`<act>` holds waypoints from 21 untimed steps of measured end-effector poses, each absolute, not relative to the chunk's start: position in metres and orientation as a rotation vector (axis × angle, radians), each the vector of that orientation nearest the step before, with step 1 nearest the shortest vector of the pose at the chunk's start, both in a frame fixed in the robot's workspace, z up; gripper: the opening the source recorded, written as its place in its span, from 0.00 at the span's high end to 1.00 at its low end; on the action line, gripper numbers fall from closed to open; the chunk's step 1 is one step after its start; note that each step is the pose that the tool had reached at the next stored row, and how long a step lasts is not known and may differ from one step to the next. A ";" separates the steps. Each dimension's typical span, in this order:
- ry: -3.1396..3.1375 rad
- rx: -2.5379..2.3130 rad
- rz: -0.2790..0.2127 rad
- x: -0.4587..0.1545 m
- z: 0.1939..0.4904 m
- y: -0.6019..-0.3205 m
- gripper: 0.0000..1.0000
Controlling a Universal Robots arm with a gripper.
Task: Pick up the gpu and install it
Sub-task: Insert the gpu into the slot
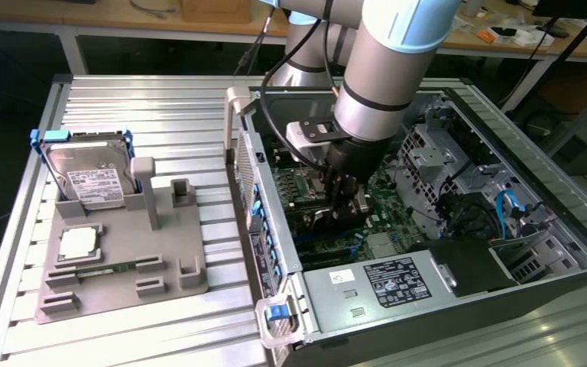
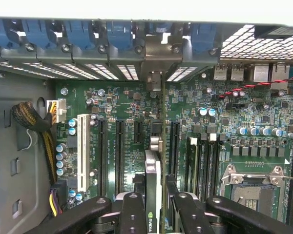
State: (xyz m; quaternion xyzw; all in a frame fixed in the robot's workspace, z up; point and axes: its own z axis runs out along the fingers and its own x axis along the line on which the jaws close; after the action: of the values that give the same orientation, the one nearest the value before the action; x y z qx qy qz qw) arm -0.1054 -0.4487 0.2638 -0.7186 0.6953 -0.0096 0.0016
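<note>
We see gripper [image 2: 155, 197] jaws clamped on gpu [image 2: 155, 168], card edge-on between them, motherboard [image 2: 122, 97] slots just beyond tips. We judge card light, stiff, fragile; hold flat faces mid-card, avoid connector edge.

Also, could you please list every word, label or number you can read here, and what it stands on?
"NVIDIA": on the gpu, in the wrist view.
Label on the hard drive: too small to read.
Label on the power supply: too small to read.
Printing on the motherboard: too small to read.
</note>
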 end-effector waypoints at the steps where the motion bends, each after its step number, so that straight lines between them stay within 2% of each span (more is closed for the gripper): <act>1: 2.182 -2.255 -0.030 -0.105 0.264 -0.449 0.73; 21: 2.178 -2.251 -0.020 -0.105 0.265 -0.448 0.73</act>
State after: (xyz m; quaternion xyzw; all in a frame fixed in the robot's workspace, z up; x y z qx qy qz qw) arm -0.1054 -0.4479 0.2653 -0.7186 0.6954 -0.0065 0.0047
